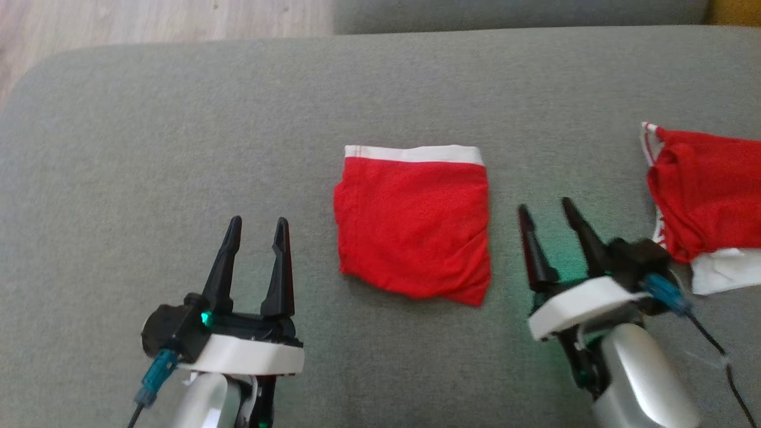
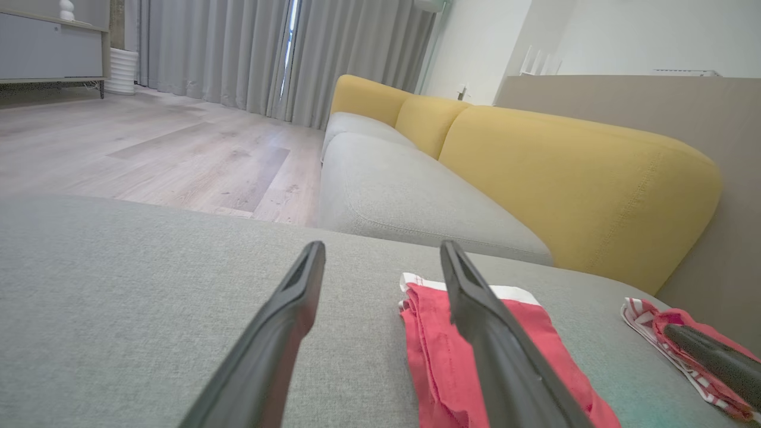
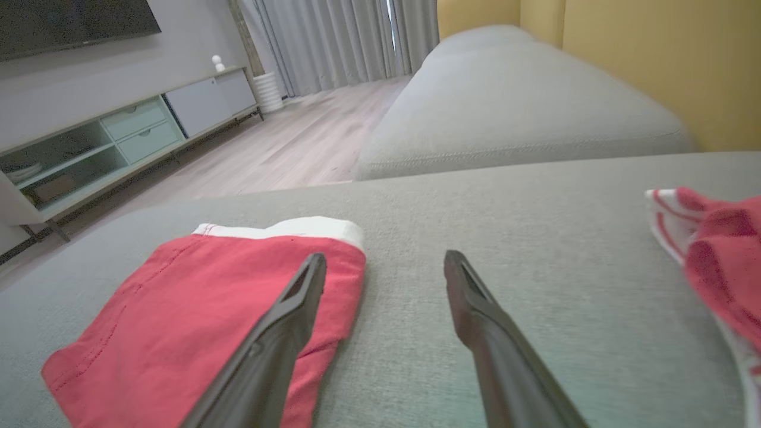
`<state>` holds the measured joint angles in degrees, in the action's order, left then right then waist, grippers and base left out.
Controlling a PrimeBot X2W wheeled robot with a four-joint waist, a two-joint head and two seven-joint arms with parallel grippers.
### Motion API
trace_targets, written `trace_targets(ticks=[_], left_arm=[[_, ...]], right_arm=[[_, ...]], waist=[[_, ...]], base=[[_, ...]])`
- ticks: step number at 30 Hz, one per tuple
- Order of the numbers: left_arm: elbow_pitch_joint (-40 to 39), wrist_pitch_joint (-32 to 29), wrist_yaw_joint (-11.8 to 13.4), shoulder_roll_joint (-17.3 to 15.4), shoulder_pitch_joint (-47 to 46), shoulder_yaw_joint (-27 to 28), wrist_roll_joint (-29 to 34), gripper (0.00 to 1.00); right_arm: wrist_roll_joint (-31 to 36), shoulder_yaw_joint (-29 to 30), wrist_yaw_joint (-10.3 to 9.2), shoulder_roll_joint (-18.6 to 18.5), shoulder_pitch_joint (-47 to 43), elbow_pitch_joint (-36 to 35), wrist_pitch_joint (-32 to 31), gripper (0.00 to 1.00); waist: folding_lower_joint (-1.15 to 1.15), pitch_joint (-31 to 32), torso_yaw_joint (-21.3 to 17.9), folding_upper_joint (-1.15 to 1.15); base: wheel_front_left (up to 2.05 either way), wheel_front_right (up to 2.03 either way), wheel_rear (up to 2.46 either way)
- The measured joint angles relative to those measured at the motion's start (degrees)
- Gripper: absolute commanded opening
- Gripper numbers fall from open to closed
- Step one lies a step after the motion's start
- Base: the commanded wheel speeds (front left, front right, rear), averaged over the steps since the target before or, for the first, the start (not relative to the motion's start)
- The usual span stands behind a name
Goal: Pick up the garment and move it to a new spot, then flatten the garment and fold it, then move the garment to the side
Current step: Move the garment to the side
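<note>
The folded garment (image 1: 413, 226) lies between my tools: just right of the left gripper (image 1: 258, 220), just left of the right gripper (image 1: 545, 205), both spread wide and empty. To move it aside, I would pinch all layers at one edge, lifting evenly to keep the fold.

A folded red garment (image 1: 413, 226) lies flat on a grey sofa cushion (image 1: 178, 148) between the left end effector (image 1: 258, 221) and right end effector (image 1: 545, 205), both open and empty; a crumpled second garment (image 1: 707, 196) sits at far right.
</note>
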<state>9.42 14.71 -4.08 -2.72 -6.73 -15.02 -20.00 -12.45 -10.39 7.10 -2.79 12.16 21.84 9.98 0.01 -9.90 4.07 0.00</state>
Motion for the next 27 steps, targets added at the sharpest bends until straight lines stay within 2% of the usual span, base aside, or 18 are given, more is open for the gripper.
trace_targets(ticks=[5, 11, 17, 18, 19, 20, 27], left_arm=[[0.67, 0.0, 0.01, -0.02, -0.29, -0.27, -0.02, 1.0], [0.74, 0.0, 0.03, 0.02, -1.97, -1.72, -0.48, 1.0], [0.68, 0.0, 0.04, 0.02, -2.52, -1.71, -0.98, 1.0], [0.68, 0.0, 0.04, 0.02, -2.52, -1.71, -0.97, 1.0], [0.68, 0.0, 0.08, 0.01, -2.52, -1.68, -0.96, 1.0], [0.65, 0.0, 0.36, 0.01, -2.52, -1.6, -0.96, 1.0], [0.56, 0.0, 0.46, 0.02, -2.53, -1.72, -0.92, 1.0]], right_arm=[[0.31, -4.88, 0.0, 0.0, 3.68, 6.11, -3.78, 1.0], [-2.4, -5.73, 0.0, -0.15, 6.92, 13.02, -5.55, 1.0], [-5.25, -7.61, 0.0, -0.52, 11.12, 16.49, -5.71, 1.0], [-5.3, -8.02, 0.0, -0.63, 11.65, 16.93, -5.69, 0.89], [-5.16, -8.2, 0.0, -0.65, 12.18, 17.38, -5.49, 0.37], [-4.61, -8.36, 0.0, -0.65, 12.55, 17.88, -5.06, 0.0], [1.56, -7.57, 0.01, -0.47, 13.12, 19.97, -1.68, 0.0]], waist=[[0.0, -1.72, 2.11, 0.0], [0.0, -3.26, 4.62, 0.0], [-0.01, -4.7, 6.2, 0.0], [-0.01, -4.84, 6.3, 0.0], [-0.01, -4.94, 6.34, 0.0], [-0.01, -4.99, 6.31, 0.0], [-0.01, -4.4, 5.39, 0.0]], base=[[0.0, 0.0, 0.0], [0.0, 0.0, 0.0], [0.0, 0.0, 0.0], [0.0, 0.0, 0.0], [0.0, 0.0, 0.0], [0.0, 0.0, 0.0], [0.0, 0.0, 0.0]])
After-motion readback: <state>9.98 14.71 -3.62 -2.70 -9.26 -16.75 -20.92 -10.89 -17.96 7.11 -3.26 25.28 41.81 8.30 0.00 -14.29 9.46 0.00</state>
